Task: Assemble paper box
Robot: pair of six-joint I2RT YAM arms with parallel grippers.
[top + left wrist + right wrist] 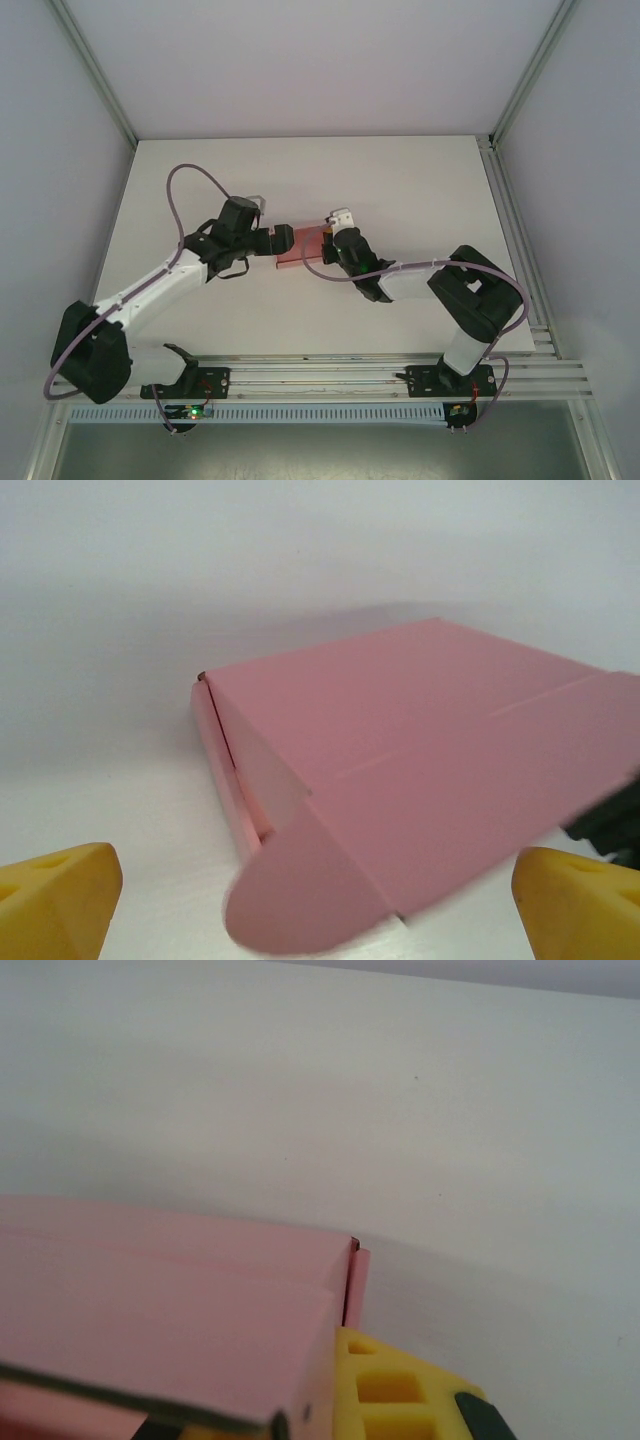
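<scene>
Top external view: the paper box [298, 250] was covered at both ends by the left gripper [283, 241] and the right gripper [322, 245], and its flaps were too small to make out. Left wrist view: the box's right side ran off the frame, and both yellow fingers [55, 895] were cut off at the bottom corners. Right wrist view: the box was cropped at left and bottom, both fingers were only partly seen, and the grip there could not be determined.

Matt pink card of the paper box [430, 770]; smooth white table [400, 180].

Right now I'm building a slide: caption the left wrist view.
Open left pincer facing the pink paper box, rounded flap sticking out, on a white table.
</scene>
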